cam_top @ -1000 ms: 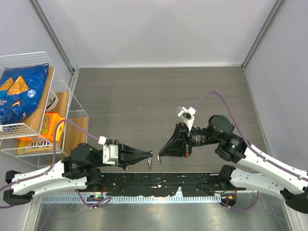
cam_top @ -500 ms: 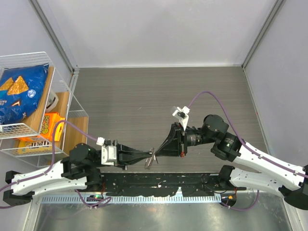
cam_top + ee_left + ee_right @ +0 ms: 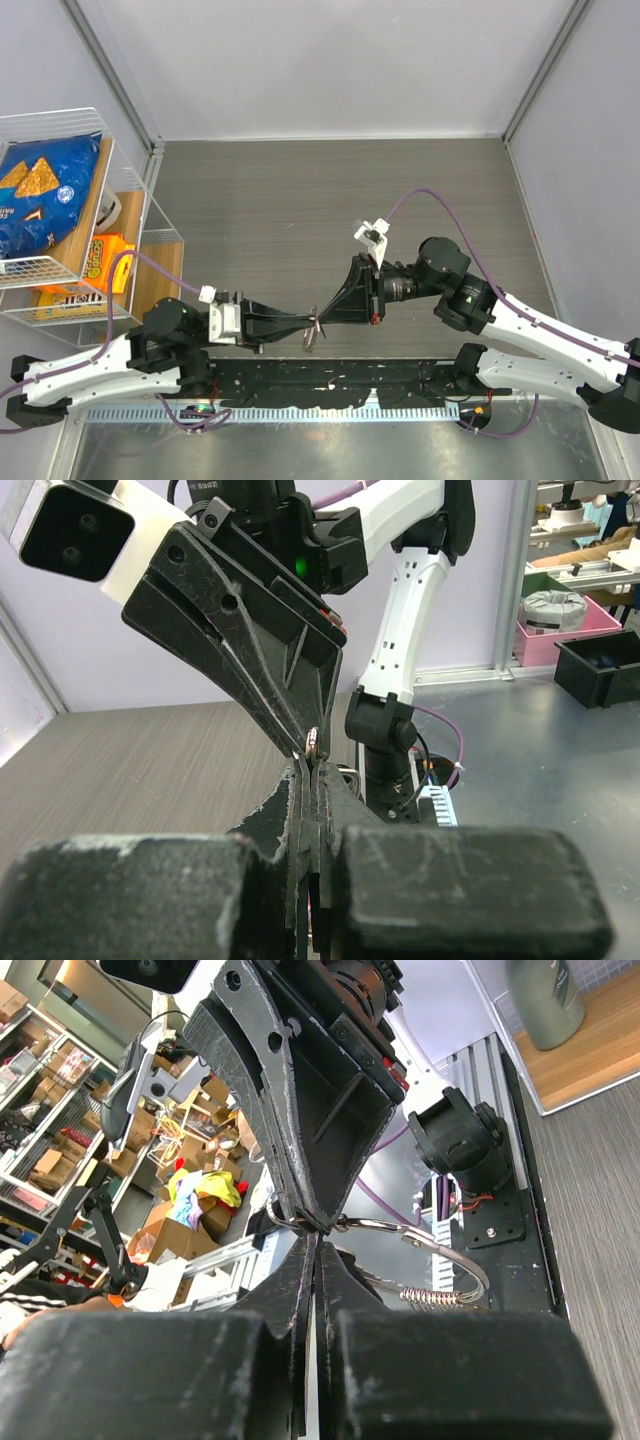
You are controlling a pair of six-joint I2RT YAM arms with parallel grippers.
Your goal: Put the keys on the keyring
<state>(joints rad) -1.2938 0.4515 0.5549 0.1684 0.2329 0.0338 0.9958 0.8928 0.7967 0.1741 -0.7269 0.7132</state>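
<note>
1. The keyring (image 3: 465, 1260) is hanging in the air above the table's near edge. Bare grey table (image 3: 300, 200) is spreading wide beyond both arms, and a wire rack (image 3: 60, 200) is crowding the left side.
2. From above, the metal is showing only as a tiny glint. The left pincer is pinching the wire loop, the right one a small metal piece.
3. The left gripper (image 3: 311, 323) and right gripper (image 3: 325, 319) are both clenching tight, their tips meeting nose to nose. The ring's wire is curving out from that meeting point.

Right gripper (image 3: 325, 318): moves left, and its tips now meet the left gripper (image 3: 312, 322).
Gap between tips: closes at the keyring (image 3: 313, 745).
Right wrist: sits further left, closer to the table's centre.
</note>
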